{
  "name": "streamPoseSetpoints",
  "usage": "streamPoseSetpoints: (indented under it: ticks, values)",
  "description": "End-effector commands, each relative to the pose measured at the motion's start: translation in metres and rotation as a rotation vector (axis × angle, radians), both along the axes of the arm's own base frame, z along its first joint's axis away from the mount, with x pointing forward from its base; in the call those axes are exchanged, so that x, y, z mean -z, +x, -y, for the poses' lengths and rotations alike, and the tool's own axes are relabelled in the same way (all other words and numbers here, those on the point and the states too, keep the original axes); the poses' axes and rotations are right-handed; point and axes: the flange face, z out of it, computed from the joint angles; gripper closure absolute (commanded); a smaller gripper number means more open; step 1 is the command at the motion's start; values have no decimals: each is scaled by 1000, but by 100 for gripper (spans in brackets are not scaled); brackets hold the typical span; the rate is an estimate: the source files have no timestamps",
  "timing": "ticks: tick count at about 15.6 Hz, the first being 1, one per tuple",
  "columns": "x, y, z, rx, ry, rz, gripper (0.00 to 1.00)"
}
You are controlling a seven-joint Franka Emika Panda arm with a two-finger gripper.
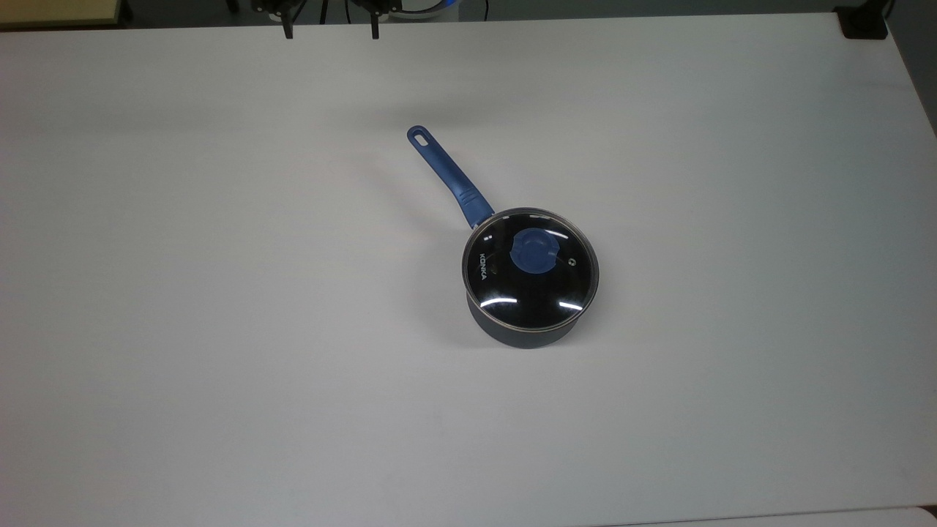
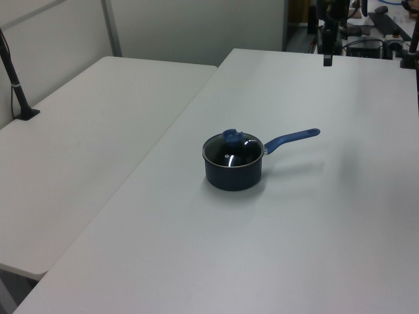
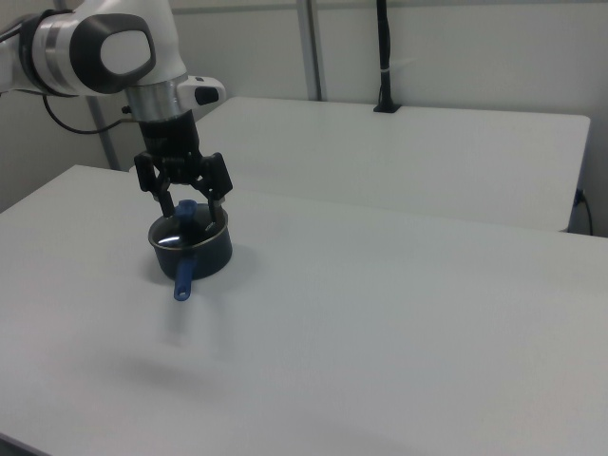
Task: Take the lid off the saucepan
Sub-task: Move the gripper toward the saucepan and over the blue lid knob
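The saucepan (image 1: pixel 523 333) is a small dark pot standing on the white table (image 1: pixel 219 329), near the middle. Its long blue handle (image 1: pixel 446 172) points to the top view's upper left. The lid (image 1: pixel 530 289), clear glass with a metal rim and a blue knob (image 1: pixel 535 251), sits flat on the pot. My gripper (image 1: pixel 331 29) is open at the top view's upper edge, well away from the pot. In the right view the gripper (image 3: pixel 191 201) hangs above the table with its jaws spread, in line with the saucepan (image 3: pixel 211 255) but not touching it. The saucepan (image 2: pixel 233 175) stands alone in the left view.
A second white table (image 2: pixel 78 144) adjoins this one along a seam, with a black post (image 2: pixel 16 85) clamped to its far side. A black clamp (image 1: pixel 864 22) sits at the table's corner in the top view's upper right. Bare tabletop surrounds the pot.
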Motion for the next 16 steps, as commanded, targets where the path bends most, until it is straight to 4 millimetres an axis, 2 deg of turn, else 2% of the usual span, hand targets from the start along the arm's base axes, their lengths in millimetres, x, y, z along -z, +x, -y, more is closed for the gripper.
streamPoseSetpoints:
  ticks: [1,6,9,13,16]
  values:
    - [5,-6,-5,14,13,-18,0]
    - [15,1,-6,8,13,-24,0]
    - [23,11,-22,-21,14,5,0]
    - [31,17,-31,-37,15,-2,0]
    - [37,31,-49,-50,21,73,0]
